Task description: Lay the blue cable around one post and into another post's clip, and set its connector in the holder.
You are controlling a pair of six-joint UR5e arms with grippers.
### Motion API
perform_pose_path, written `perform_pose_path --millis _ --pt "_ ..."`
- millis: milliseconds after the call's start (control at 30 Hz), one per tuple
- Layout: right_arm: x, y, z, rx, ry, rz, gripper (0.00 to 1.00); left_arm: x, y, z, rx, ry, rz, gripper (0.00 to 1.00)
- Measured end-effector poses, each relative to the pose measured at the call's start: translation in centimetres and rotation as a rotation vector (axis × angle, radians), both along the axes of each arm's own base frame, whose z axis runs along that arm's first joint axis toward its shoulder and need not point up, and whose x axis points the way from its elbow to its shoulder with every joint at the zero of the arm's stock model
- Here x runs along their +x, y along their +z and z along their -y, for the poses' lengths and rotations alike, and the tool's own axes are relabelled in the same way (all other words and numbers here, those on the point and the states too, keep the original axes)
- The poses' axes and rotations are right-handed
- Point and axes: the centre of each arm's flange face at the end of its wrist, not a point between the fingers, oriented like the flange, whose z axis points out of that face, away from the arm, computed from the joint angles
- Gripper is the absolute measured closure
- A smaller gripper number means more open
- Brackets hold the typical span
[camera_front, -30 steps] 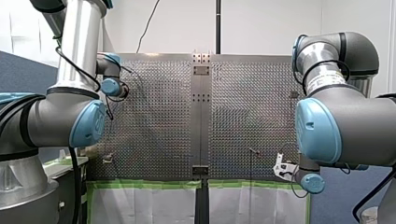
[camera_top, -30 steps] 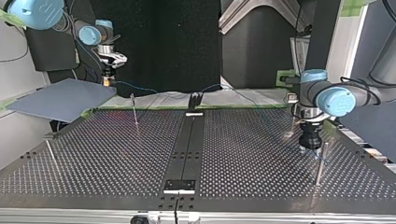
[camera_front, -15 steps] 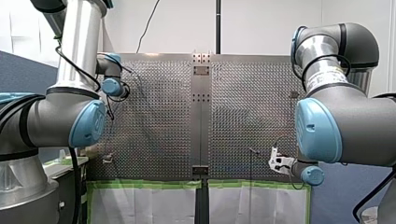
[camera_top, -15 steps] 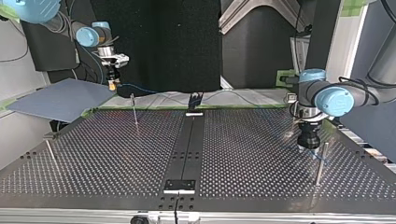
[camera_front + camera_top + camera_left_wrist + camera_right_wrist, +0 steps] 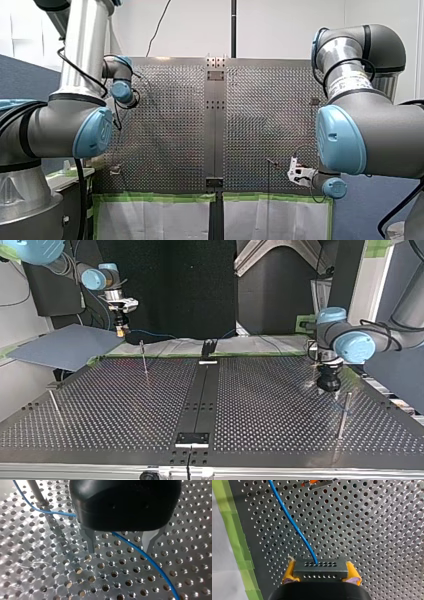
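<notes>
1. My right gripper [image 5: 320, 573] pinches the connector [image 5: 320, 568], a dark block with rows of small holes, between its yellow pads [image 5: 289, 573], one at each end of the block
2. The cable [image 5: 292, 522] leaves the connector's face and runs ahead of the gripper over the table [image 5: 374, 530], to the left of a small metal and orange part [image 5: 317, 483]
3. In the top view this gripper [image 5: 120, 330] hangs by the table's far edge at the left, beside a tilted grey sheet [image 5: 65, 346], with the cable trailing off towards the middle
4. My left gripper [image 5: 120, 551] has its metal fingers [image 5: 89, 541] spread, close above the table; the cable runs between them, and I cannot tell whether it touches either
5. On the other side of that gripper's black body the cable reaches a thin post [image 5: 37, 492]; I cannot tell whether it goes around it
6. In the top view my left gripper [image 5: 330, 382] is at the right, near an upright post; a bracket [image 5: 209, 346] stands at the far end of the table's middle strip
</notes>
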Motion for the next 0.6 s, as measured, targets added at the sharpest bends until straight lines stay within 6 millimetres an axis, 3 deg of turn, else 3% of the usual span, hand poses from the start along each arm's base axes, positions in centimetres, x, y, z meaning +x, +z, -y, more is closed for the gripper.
perform_pose_path --millis 200,467,600 --pt "0.1 0.0 0.0 0.0 0.001 0.0 1.0 -2.0 0.6 -0.4 -0.05 0.017 -0.021 0.05" --pt "0.4 0.0 -0.2 0.004 0.007 0.0 1.0 -3.3 -0.6 -0.5 -0.114 -0.024 -0.029 0.05" --pt "0.6 0.0 -0.3 0.005 0.01 0.0 1.0 -3.9 0.3 -0.9 -0.133 -0.037 -0.002 0.05"
